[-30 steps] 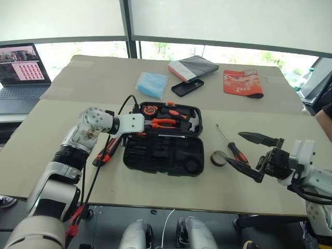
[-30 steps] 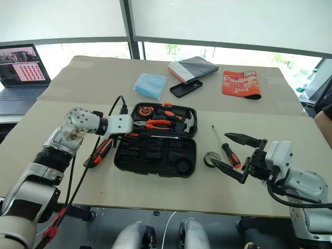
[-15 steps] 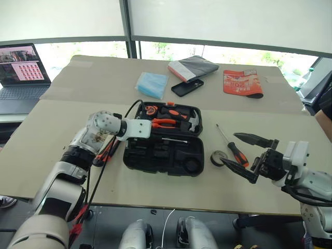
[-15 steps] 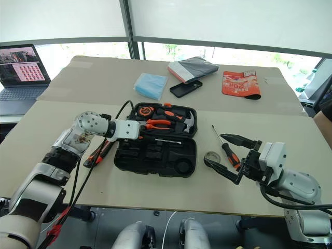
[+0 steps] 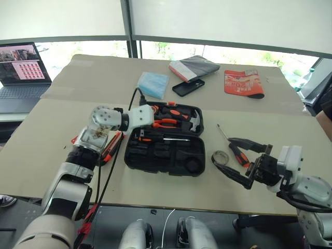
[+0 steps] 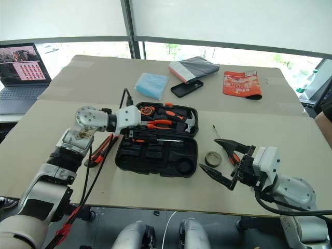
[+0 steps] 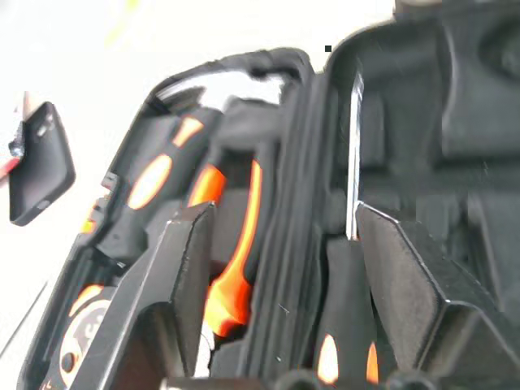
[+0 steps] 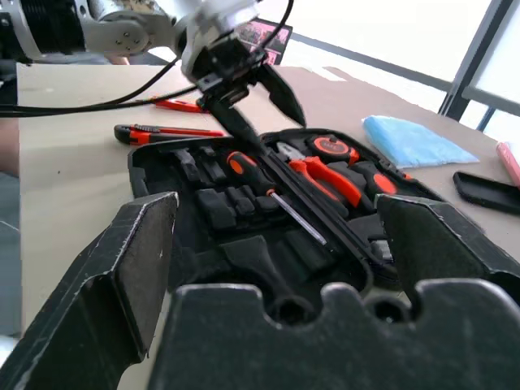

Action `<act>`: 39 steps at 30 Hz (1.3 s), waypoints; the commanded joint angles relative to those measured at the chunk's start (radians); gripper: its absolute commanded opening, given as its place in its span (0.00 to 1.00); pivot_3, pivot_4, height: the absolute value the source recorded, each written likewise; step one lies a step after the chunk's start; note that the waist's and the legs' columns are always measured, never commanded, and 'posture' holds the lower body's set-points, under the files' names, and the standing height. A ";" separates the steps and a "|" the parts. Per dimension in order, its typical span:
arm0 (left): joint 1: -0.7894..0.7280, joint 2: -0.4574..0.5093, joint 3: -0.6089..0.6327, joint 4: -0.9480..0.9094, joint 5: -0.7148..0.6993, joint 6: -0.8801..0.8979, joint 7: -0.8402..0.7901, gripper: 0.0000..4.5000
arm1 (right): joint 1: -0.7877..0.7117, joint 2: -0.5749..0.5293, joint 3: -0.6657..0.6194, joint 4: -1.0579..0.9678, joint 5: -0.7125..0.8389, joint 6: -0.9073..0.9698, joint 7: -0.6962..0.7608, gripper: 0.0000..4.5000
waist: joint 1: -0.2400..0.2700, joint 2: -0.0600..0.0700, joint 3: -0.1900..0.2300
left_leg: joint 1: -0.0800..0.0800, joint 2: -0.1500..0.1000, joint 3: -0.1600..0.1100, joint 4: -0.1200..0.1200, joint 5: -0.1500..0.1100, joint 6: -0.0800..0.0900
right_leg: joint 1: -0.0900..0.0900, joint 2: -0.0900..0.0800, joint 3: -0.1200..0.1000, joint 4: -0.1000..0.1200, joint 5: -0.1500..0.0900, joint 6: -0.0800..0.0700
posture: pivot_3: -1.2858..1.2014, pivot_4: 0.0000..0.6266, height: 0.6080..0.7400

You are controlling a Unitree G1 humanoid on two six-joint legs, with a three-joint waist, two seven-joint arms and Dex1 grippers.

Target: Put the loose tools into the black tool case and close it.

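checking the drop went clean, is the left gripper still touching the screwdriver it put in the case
Apart. In the right wrist view the left gripper hangs open above the screwdriver, which lies in the black tool case with clear space under the fingertips.

I read this as an office or lab room: long beige tables [image 5: 249, 111] pushed together, an open laptop [image 5: 21, 70] at the side, roller-blind windows [image 5: 218, 21] showing greenery behind.

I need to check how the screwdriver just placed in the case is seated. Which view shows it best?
The right wrist view: the screwdriver lies whole in the tool case, handle and shaft unobstructed. The head views show it small beside the left end effector. The left wrist view cuts off its handle.
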 commanded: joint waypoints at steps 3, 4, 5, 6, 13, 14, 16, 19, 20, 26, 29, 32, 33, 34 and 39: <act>0.034 -0.024 0.010 0.019 -0.014 0.020 0.028 0.24 | -0.016 0.003 -0.012 -0.030 0.018 0.016 -0.008 1.00 | 0.000 0.000 0.000 | 0.000 0.000 0.000 0.000 -0.001 0.001 | 0.000 0.000 0.000 0.000 0.000 0.001 | 0.52 0.24 1.00; 0.043 -0.029 0.004 0.021 -0.008 0.021 0.035 0.15 | -0.021 0.004 -0.011 -0.027 0.017 0.018 -0.009 1.00 | 0.001 0.000 0.000 | 0.000 0.000 0.000 0.000 -0.002 0.004 | 0.000 0.000 0.000 0.000 0.001 0.001 | 0.52 0.24 1.00; 0.058 -0.031 -0.007 0.016 0.000 0.027 0.034 0.07 | -0.025 0.002 -0.012 -0.025 0.016 0.020 -0.008 1.00 | 0.001 0.000 0.000 | 0.000 0.000 0.000 0.000 -0.002 0.004 | 0.000 0.000 0.000 0.000 0.001 0.001 | 0.52 0.24 1.00; 0.070 -0.031 -0.017 0.015 0.009 0.025 0.035 0.01 | -0.027 0.000 -0.014 -0.023 0.017 0.022 -0.007 1.00 | 0.001 0.000 0.000 | 0.000 0.000 0.000 0.000 -0.002 0.004 | 0.000 0.000 0.000 0.000 0.001 0.001 | 0.52 0.24 1.00; 0.102 -0.038 -0.064 0.046 0.079 0.022 0.072 0.01 | -0.020 -0.004 -0.026 -0.019 0.022 0.041 0.005 1.00 | 0.002 0.001 0.000 | 0.000 0.000 0.000 0.001 -0.003 0.005 | 0.001 -0.001 0.000 0.000 0.001 0.001 | 0.52 0.24 1.00; 0.101 -0.046 -0.064 0.053 0.080 0.032 0.084 0.01 | -0.018 -0.001 -0.026 -0.020 0.020 0.042 0.002 1.00 | 0.003 0.001 -0.001 | 0.000 0.000 0.000 0.001 -0.005 0.008 | 0.001 -0.001 0.000 0.000 0.001 0.001 | 0.52 0.24 1.00; 0.108 -0.059 -0.075 0.060 0.097 0.049 0.107 0.01 | -0.011 0.006 -0.029 -0.027 0.017 0.044 -0.013 1.00 | 0.004 0.001 -0.001 | 0.000 0.000 0.000 0.002 -0.005 0.009 | 0.001 -0.001 0.000 0.000 0.001 0.002 | 0.52 0.24 1.00; 0.124 -0.080 -0.064 0.051 0.076 0.100 0.107 0.01 | 0.020 0.020 -0.043 -0.044 0.015 0.047 -0.045 1.00 | 0.013 0.003 -0.004 | 0.001 0.000 -0.001 0.003 -0.006 0.010 | 0.003 -0.002 0.000 0.000 0.001 0.002 | 0.52 0.24 1.00; 0.126 -0.083 -0.059 0.049 0.071 0.108 0.108 0.01 | 0.028 0.023 -0.045 -0.047 0.015 0.047 -0.049 1.00 | 0.014 0.004 -0.004 | 0.002 0.000 -0.001 0.003 -0.006 0.010 | 0.004 -0.002 0.000 0.000 0.001 0.003 | 0.52 0.24 1.00; 0.159 -0.073 0.060 -0.031 -0.106 0.056 0.002 0.06 | 0.136 0.052 -0.165 -0.019 0.024 0.024 -0.086 1.00 | 0.014 0.005 -0.005 | 0.002 0.000 -0.001 0.004 -0.007 0.012 | 0.005 -0.003 0.001 -0.001 0.002 0.003 | 0.52 0.24 1.00; 0.192 -0.053 0.156 -0.085 -0.232 0.035 -0.057 0.23 | 0.232 0.081 -0.268 0.068 -0.010 -0.034 -0.071 1.00 | 0.012 0.005 -0.005 | -0.002 0.000 -0.001 0.004 -0.005 0.009 | 0.001 -0.002 0.000 -0.001 0.002 0.003 | 0.52 0.24 1.00; 0.249 0.001 0.247 -0.141 -0.322 0.078 -0.078 0.48 | 0.340 0.117 -0.353 0.181 -0.059 -0.115 -0.054 1.00 | 0.015 0.005 -0.005 | -0.002 0.000 -0.001 0.004 -0.005 0.007 | 0.002 -0.002 0.000 -0.002 0.001 0.004 | 0.52 0.24 1.00; 0.275 0.027 0.264 -0.166 -0.351 0.105 -0.105 0.56 | 0.360 0.128 -0.368 0.209 -0.079 -0.138 -0.062 1.00 | 0.013 0.006 -0.006 | -0.001 0.000 -0.001 0.004 -0.005 0.007 | 0.001 -0.002 0.000 -0.002 0.001 0.004 | 0.52 0.24 1.00; 0.312 0.047 0.300 -0.188 -0.382 0.088 -0.121 0.64 | 0.383 0.139 -0.379 0.240 -0.094 -0.152 -0.071 1.00 | 0.006 0.008 -0.007 | -0.001 0.000 -0.001 0.003 -0.006 0.008 | 0.001 -0.002 0.001 -0.002 0.001 0.004 | 0.52 0.24 1.00; 0.496 0.164 0.360 -0.281 -0.465 0.081 -0.283 1.00 | 0.404 0.139 -0.363 0.248 -0.154 -0.143 -0.114 1.00 | -0.014 0.013 -0.010 | 0.003 0.001 0.000 0.002 -0.009 0.009 | 0.004 -0.005 0.004 -0.002 0.001 0.005 | 0.52 0.24 1.00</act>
